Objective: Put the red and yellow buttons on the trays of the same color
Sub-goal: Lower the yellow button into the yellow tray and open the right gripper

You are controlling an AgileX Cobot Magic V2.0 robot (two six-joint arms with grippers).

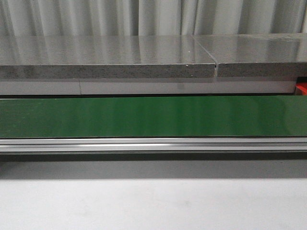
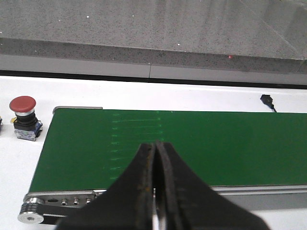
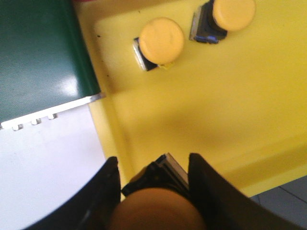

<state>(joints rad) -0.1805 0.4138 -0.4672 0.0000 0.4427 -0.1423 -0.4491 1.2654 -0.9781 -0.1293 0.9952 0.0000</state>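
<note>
A yellow button (image 3: 153,206) with a black base sits between the fingers of my right gripper (image 3: 153,160), which is shut on it just above the near rim of the yellow tray (image 3: 230,105). Two more yellow buttons (image 3: 161,40) (image 3: 233,13) lie on that tray. In the left wrist view a red button (image 2: 23,104) stands upright on the white table, just off the end of the green belt (image 2: 192,139). My left gripper (image 2: 156,143) hangs shut and empty over the belt's near edge. Neither gripper shows in the front view. The red tray is not clearly in view.
The green conveyor belt (image 1: 153,117) runs across the front view with a metal rail (image 1: 153,143) along its near side and a grey stone counter (image 1: 105,60) behind. A small red shape (image 1: 302,88) peeks in at the far right. A black plug (image 2: 266,99) lies beyond the belt.
</note>
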